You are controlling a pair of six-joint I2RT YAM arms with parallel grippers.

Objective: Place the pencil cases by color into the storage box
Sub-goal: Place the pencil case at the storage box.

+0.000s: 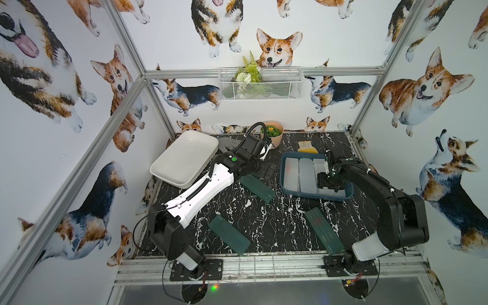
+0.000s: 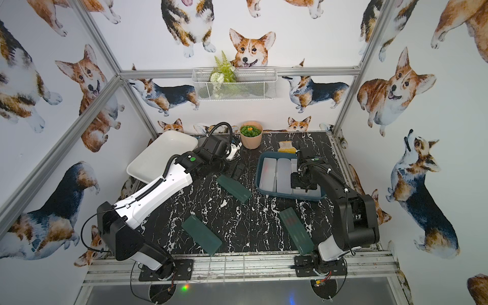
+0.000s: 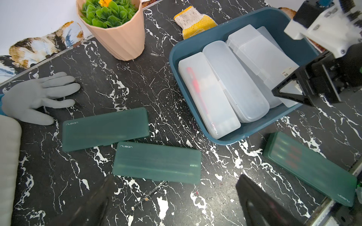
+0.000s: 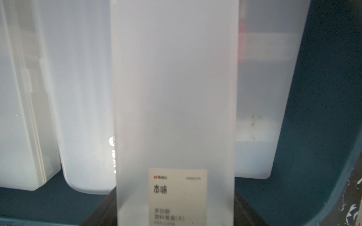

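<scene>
The right gripper [image 4: 174, 215] is shut on a frosted clear pencil case [image 4: 174, 97] with a paper label, held low over the right side of the dark teal storage box [image 1: 317, 197]. Other frosted cases [image 3: 207, 94] [image 3: 235, 82] lie side by side in that box. Three dark green cases lie on the table in both top views [image 1: 257, 188] [image 1: 229, 235] [image 1: 323, 230]. The left gripper [image 3: 176, 195] is open with nothing between its fingers, hovering well above the table near a green case [image 3: 156, 162]. The white storage box [image 1: 169, 179] at back left holds nothing.
A grey glove [image 3: 35, 97] lies near the white box. A tan plant pot [image 3: 117, 35] stands at the back centre and a yellow knitted glove [image 3: 195, 23] lies behind the teal box. A white wire basket [image 1: 260, 84] hangs on the back wall.
</scene>
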